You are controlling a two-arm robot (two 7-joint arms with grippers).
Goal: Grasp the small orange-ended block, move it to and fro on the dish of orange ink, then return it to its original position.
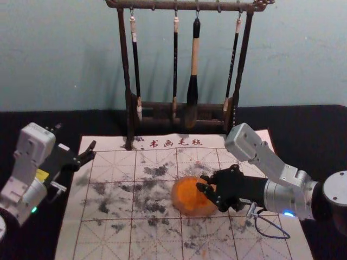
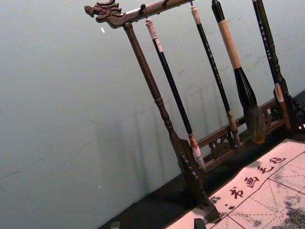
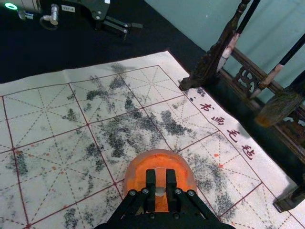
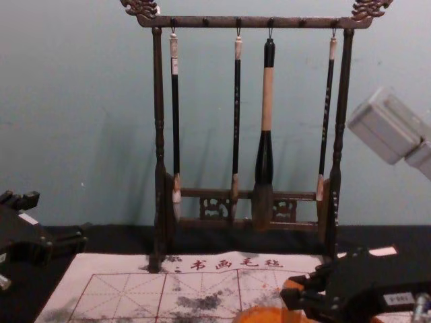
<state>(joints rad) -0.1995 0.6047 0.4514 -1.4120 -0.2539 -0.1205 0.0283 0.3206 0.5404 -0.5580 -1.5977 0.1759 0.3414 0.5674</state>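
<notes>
Over the orange dish (image 1: pixel 190 201), my right gripper (image 1: pixel 203 183) reaches in from the right. In the right wrist view my right gripper (image 3: pixel 161 172) is shut on the small block (image 3: pixel 161 178), whose sides are pinched between its fingers, with the orange dish (image 3: pixel 138 172) beneath. The chest view has the block (image 4: pixel 294 282) upright at the fingertips over the dish; whether its lower end touches the ink I cannot tell. My left gripper (image 1: pixel 91 151) stays parked open at the mat's left edge; its tips also enter the left wrist view's bottom edge.
Behind the dish stands a dark wooden rack (image 1: pixel 127 81) with several hanging brushes, the large one (image 1: pixel 192 81) near its middle. An ink-stained white felt mat (image 1: pixel 111 203) with red grid lines lies under the dish on the black table (image 1: pixel 320 135).
</notes>
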